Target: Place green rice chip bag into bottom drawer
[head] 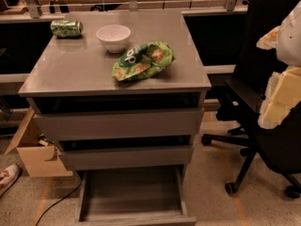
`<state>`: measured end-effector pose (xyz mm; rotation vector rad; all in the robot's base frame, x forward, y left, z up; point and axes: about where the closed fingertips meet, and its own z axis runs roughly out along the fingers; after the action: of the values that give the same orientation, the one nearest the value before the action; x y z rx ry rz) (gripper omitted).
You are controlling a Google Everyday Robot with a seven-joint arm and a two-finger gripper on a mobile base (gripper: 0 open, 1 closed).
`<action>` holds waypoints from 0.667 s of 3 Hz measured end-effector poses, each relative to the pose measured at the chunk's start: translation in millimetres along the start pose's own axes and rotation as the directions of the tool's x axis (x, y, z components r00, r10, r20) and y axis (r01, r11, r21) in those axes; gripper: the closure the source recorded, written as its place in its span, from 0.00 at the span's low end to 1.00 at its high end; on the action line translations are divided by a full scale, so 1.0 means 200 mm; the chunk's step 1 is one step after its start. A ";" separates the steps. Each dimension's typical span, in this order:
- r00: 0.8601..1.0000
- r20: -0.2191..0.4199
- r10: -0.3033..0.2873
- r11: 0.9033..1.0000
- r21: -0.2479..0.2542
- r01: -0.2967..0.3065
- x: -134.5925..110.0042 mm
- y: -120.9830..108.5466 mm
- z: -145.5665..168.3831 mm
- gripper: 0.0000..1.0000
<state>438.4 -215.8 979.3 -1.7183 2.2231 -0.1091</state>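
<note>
The green rice chip bag (143, 60) lies crumpled on the grey cabinet top (70, 69), right of centre, just in front of a white bowl (113, 36). The bottom drawer (131, 194) is pulled out at floor level and nothing shows inside it. The two drawers above it are pushed in. My gripper (278, 95) shows as a cream and white shape at the right edge of the view. It is off to the right of the cabinet, higher than the bag, apart from it and holding nothing that I can see.
A green soda can (67, 28) lies on its side at the back left of the top. A black office chair (263, 126) stands close to the cabinet's right side. An open cardboard box (33, 152), a shoe (7, 177) and a cable (56, 206) lie on the floor at the left.
</note>
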 end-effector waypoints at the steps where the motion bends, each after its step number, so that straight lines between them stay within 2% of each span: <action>1: 1.000 0.001 -0.001 1.000 0.001 0.001 0.00 0.00 0.00 0.00; 2: 0.999 0.049 -0.019 1.000 0.019 0.018 -0.09 -0.11 0.05 0.00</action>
<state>464.6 -202.9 980.0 -1.7134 2.1652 -0.0910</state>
